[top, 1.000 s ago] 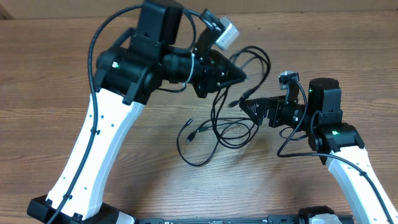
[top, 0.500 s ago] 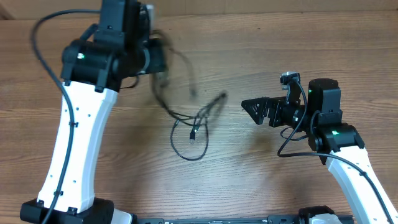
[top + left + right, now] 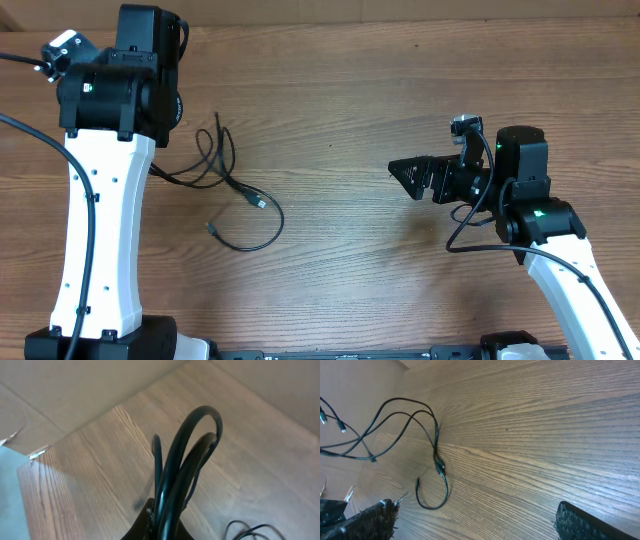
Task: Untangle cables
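Left gripper (image 3: 157, 522) at far left of table (image 3: 400, 80), raised, jaws clamped on bunched loops of cables (image 3: 258, 203). From grip, cables trail right onto wood; loose curl and small plug ends lie left of centre. Right gripper (image 3: 400, 175) well apart on right side, jaws wide apart, holding nothing, pointing left

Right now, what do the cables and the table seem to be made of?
The cables: a black, smooth, slightly glossy jacket, probably plastic or rubber. Pale light streaks run along the cord in the left wrist view, and the cords bend in loose loops. The table: wood or wood-look laminate with a matte finish. Long brown grain lines show, but the pictures cannot tell which it is.
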